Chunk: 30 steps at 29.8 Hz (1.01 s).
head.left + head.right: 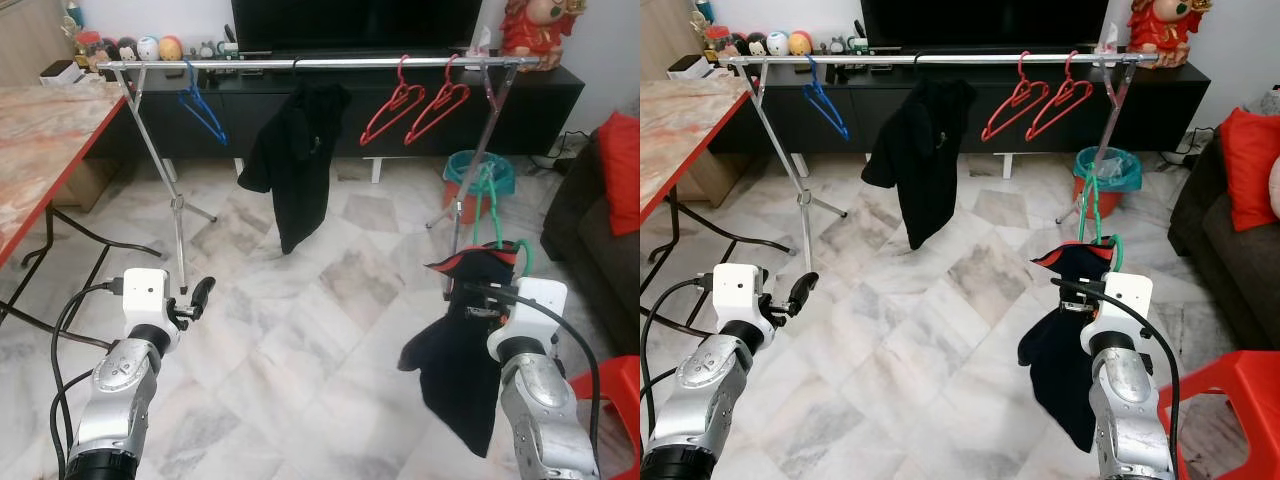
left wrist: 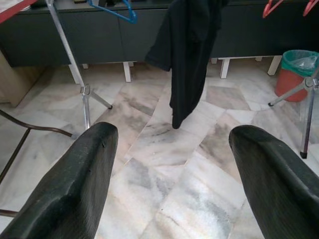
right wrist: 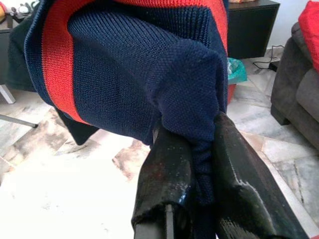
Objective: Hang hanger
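Right gripper [image 3: 192, 169] fingers clamped on navy-and-red sweater [image 3: 149, 64] draped on green hanger [image 1: 492, 215], held low, well short of clothes rail [image 1: 320, 63]. Left gripper [image 2: 172, 164] fingers spread wide, empty, above marble floor [image 1: 320, 300].

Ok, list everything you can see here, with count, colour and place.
Rail: one, silver, across the room on tripod legs.
Blue hanger: one, on rail, left.
Black garment: one, hanging mid-rail.
Red hangers: two, on rail, right.
Green hanger: one, carrying a navy-and-red sweater, held up at right.
Bin: one, red with teal liner, behind the rail's right leg.
TV cabinet: one, black, back wall.
Table: one, marbled top, red edge, left.
Sofa: one, dark, right, with red cushion.
Stool: one, red, lower right.
Left gripper: open, low left.
Right gripper: shut on sweater.
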Motion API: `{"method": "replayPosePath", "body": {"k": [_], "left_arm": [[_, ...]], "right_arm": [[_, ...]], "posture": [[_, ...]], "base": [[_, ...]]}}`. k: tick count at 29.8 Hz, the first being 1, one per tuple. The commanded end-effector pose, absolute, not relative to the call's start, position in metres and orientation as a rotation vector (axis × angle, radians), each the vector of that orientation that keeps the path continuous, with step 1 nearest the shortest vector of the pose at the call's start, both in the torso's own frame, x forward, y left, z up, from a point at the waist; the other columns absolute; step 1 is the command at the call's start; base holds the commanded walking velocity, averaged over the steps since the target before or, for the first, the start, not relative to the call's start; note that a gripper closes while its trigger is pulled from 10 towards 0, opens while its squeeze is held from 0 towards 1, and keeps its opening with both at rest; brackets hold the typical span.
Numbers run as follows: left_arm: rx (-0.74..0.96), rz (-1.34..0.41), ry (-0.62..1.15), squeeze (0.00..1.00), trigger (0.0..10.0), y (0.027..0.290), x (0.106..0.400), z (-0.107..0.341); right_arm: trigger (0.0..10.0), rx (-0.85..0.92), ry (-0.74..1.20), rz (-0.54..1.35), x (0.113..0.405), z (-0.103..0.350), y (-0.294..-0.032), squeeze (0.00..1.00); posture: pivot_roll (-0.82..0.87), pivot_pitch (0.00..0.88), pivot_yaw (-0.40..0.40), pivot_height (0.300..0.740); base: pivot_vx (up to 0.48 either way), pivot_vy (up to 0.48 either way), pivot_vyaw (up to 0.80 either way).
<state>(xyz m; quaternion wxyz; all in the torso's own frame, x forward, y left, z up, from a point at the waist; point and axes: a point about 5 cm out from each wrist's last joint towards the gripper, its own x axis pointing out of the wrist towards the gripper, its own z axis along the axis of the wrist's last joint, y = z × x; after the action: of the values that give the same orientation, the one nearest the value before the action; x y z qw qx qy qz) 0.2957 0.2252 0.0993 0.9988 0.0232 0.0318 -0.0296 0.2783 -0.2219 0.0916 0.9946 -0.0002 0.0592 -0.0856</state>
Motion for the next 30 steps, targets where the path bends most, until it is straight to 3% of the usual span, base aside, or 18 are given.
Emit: {"method": "replayPosePath", "body": {"k": [1, 22, 30], "left_arm": [[0.061, -0.059, 0.054, 0.00, 10.0, 0.226, 0.294, 0.100], [0.089, -0.080, 0.063, 0.00, 10.0, 0.224, 0.298, 0.102], [0.101, -0.084, 0.056, 0.00, 10.0, 0.224, 0.299, 0.104]], "right_arm": [[10.0, -0.009, 0.072, -0.158, 0.284, 0.105, -0.218, 0.00], [10.0, -0.017, 0.064, -0.142, 0.293, 0.114, -0.216, 0.00], [10.0, -0.011, 0.062, -0.141, 0.294, 0.115, -0.216, 0.00]], "posture": [[-0.10, 0.000, 0.002, 0.740], [-0.10, 0.000, 0.017, 0.740], [-0.10, 0.000, 0.020, 0.740]], "base": [[0.000, 0.247, 0.00], [0.000, 0.308, 0.00], [0.000, 0.000, 0.00]]}}
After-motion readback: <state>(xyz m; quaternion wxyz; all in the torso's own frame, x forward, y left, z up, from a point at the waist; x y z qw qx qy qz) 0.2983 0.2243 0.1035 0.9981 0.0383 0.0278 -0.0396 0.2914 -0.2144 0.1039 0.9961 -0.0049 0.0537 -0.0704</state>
